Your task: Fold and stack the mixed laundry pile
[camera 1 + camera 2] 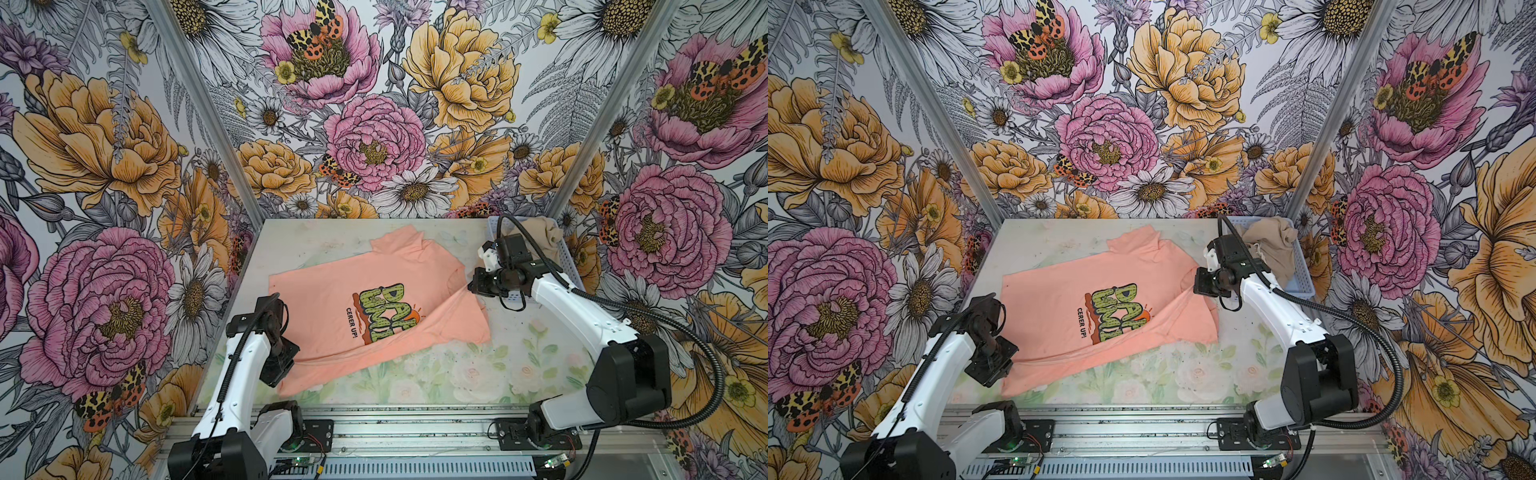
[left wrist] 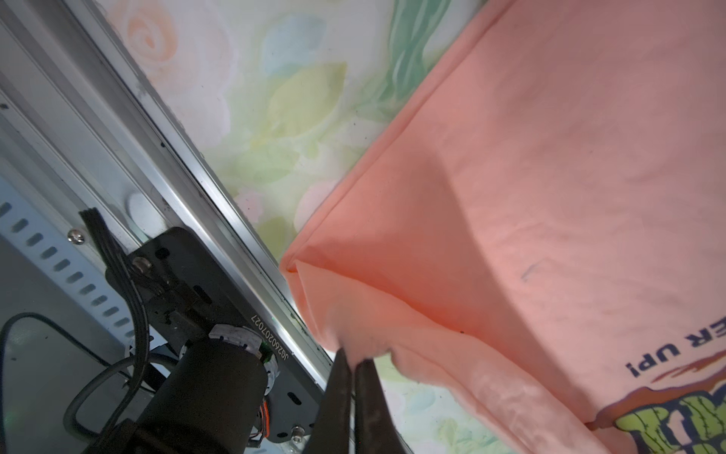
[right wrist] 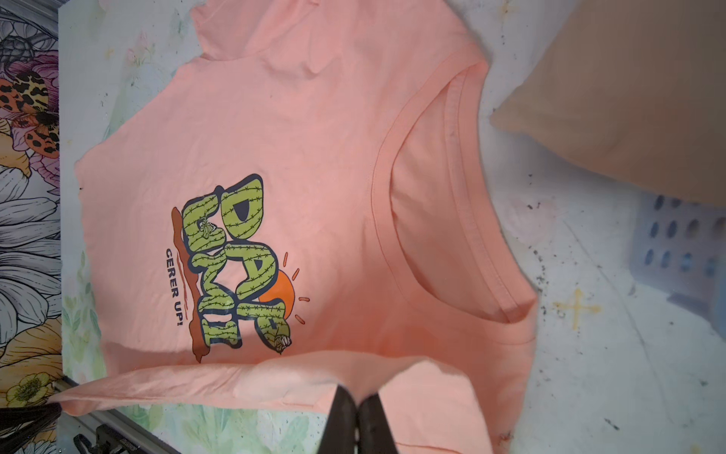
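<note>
1. While spread print-up left of basket [image 1: 1302,270], pinched at two edges (shirt [image 1: 1059,291]).
2. Clamped tight on hem corner, far from basket: left gripper [image 2: 355,363].
3. Clamped tight on shirt edge, beside basket: right gripper [image 3: 355,395].
4. Heaped inside basket: shorts [image 1: 1266,239].

The left hand [image 2: 353,358] pinches an edge of the peach-pink T-shirt [image 2: 550,196].

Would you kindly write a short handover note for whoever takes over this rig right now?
Left gripper: shut on the T-shirt at the hem end of its near edge.
Right gripper: shut on the same edge at the collar end, raised.
The shirt lies print up on the table, near side drawn partly over the print.
Shorts sit bunched in the basket.
Done: shirt spread.
To do: finish folding it, fold shorts, stack.
</note>
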You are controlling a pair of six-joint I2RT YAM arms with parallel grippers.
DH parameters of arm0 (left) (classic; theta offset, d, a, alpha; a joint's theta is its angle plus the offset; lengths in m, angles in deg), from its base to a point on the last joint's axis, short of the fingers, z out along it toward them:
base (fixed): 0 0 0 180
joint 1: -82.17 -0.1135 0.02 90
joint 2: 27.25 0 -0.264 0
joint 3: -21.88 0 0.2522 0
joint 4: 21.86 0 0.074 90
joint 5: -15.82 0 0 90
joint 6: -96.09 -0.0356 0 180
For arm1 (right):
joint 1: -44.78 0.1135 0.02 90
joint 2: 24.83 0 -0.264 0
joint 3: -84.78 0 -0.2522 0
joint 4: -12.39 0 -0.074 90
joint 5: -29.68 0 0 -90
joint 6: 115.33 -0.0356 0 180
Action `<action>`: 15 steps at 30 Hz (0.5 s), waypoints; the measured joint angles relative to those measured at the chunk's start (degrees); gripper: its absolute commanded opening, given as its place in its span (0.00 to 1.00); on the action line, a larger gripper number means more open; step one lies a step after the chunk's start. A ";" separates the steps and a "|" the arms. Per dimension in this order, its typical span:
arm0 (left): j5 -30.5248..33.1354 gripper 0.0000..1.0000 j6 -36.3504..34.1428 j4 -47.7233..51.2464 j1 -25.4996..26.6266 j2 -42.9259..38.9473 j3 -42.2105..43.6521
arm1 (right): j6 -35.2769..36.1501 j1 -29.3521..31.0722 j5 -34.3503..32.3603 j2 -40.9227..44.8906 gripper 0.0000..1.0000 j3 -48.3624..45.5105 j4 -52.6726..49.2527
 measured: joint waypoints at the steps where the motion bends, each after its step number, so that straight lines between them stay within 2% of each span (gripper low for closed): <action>1: 0.15 0.00 0.00 -0.63 -0.33 0.24 0.00 | 0.35 0.00 -0.02 -1.33 0.00 0.46 0.48; 6: 1.05 0.00 0.02 -3.48 -0.52 0.39 0.00 | 1.03 0.70 -0.04 -6.08 0.00 1.92 1.66; 15: 1.73 0.00 1.14 -8.74 -0.63 1.73 1.99 | 1.18 1.68 -1.60 -8.26 0.00 4.57 3.13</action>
